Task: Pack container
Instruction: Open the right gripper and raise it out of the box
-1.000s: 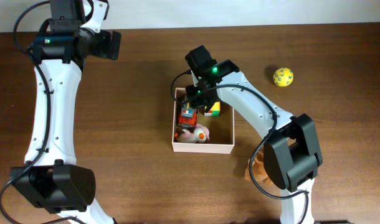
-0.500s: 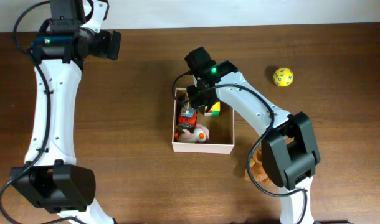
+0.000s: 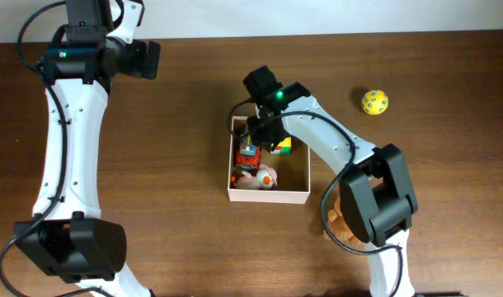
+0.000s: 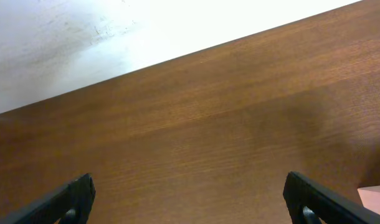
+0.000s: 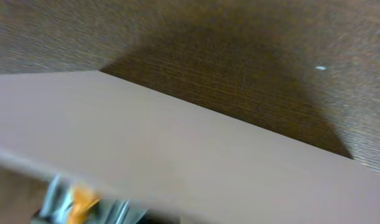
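The container [image 3: 268,196] is a square white box with a tan inside, at the middle of the table. In it lie a red and orange toy [image 3: 249,154], a pink and white plush [image 3: 256,177] and a yellow and green cube [image 3: 283,146]. My right gripper [image 3: 253,137] reaches down into the container's back left corner, just above the red toy; its jaws are hidden under the wrist and are shut. The right wrist view is blurred, filled by the container's pale wall [image 5: 177,155] with a bit of an orange and silver toy [image 5: 78,199] at the lower left. My left gripper [image 3: 153,59] [image 4: 190,202] hangs open over bare table at the far left.
A yellow ball [image 3: 374,101] with dark spots lies on the table right of the container, near the back. A tan and orange object [image 3: 340,224] sits partly hidden beside the right arm's base. A white wall [image 4: 84,37] borders the table's far edge.
The right arm has shifted slightly, its wrist edging toward the container's back left corner. The left arm and the toys have not moved.
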You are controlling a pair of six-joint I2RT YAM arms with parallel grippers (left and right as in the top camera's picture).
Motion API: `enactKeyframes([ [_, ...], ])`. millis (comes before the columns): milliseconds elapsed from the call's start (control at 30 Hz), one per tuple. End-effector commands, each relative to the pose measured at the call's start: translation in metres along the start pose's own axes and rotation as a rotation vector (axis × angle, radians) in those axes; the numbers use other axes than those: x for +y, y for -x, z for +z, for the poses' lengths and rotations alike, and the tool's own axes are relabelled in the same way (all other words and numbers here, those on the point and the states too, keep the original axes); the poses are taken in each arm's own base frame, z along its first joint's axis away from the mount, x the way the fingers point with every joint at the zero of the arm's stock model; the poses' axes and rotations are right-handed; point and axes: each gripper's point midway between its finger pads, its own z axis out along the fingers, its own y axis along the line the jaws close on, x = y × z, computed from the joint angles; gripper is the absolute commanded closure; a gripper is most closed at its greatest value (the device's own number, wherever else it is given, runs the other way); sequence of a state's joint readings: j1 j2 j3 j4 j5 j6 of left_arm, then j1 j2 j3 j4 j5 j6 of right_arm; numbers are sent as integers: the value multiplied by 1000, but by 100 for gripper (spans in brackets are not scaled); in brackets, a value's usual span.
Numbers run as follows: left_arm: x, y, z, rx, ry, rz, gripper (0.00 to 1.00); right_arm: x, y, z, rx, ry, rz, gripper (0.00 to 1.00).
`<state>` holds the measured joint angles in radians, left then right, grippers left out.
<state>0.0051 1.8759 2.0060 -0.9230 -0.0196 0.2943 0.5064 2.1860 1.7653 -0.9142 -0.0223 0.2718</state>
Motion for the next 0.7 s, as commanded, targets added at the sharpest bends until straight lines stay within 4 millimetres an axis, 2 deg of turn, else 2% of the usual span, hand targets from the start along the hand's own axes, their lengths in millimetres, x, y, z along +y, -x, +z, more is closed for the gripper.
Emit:
enactKeyframes([
  [0, 2, 8, -7, -24, 9, -9, 1, -7, -2, 10, 18, -27, -1, 89],
  [500, 2, 8, -7, -24, 9, -9, 1, -50, -10, 7, 72, -99, 68, 92],
  [667, 2, 8, -7, -24, 9, -9, 1, -54, -10, 7, 76, -103, 76, 92],
])
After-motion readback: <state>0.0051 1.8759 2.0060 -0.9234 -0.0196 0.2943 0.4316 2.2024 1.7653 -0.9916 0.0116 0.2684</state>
